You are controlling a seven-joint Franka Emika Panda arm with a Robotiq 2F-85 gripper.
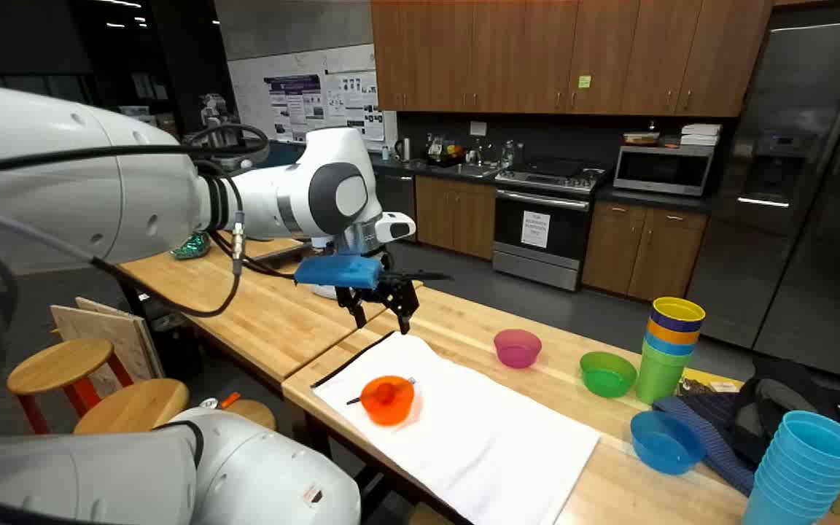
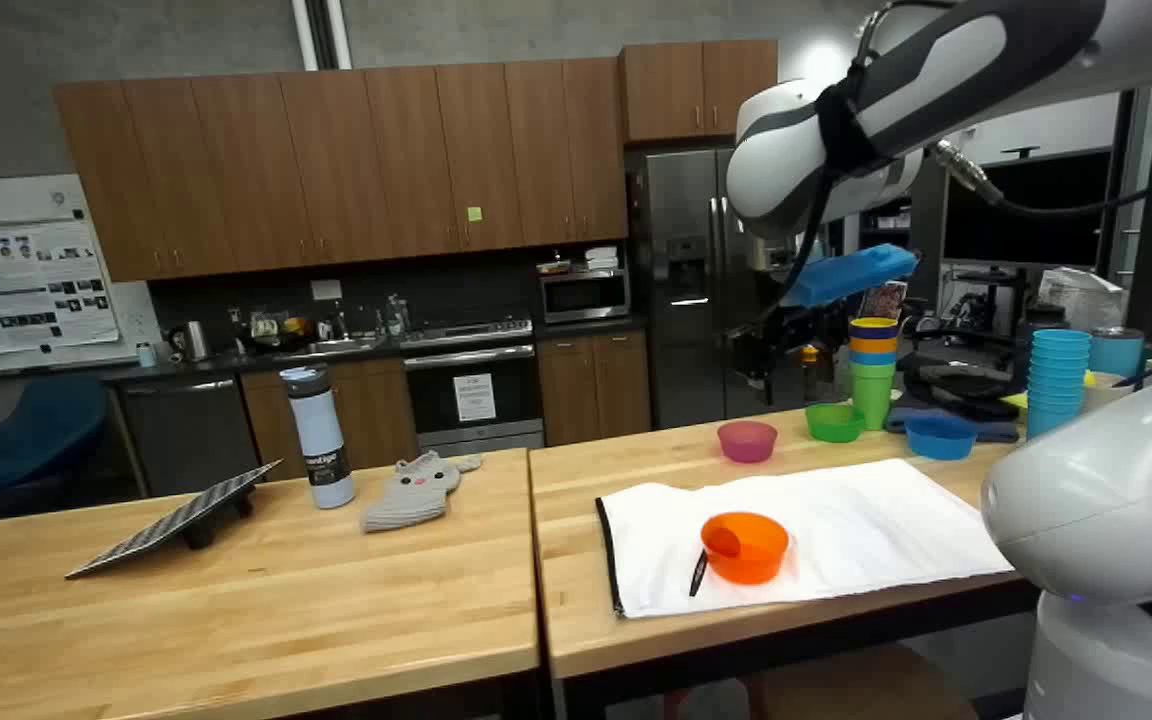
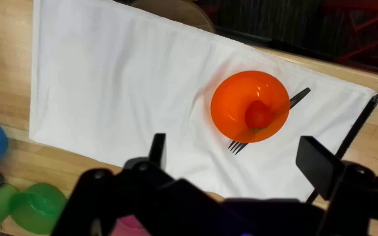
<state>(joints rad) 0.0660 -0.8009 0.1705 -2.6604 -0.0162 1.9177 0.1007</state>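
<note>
Wrist view: gripper [image 3: 235,152] hung empty, spread; orange bowl [image 3: 236,105] right of centre; presumably approach stage; any grasp required lowering.

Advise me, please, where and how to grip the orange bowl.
I'd probably pinch the orange bowl by its upper-left rim as the wrist view shows it, coming from above with the gripper straddling the wall. It sits mouth up, and there the rim is clear of the red item inside and the fork beneath.

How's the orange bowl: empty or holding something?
Holding something: the wrist view, looking down into the orange bowl, shows a round red thing inside; can't tell what.
</note>
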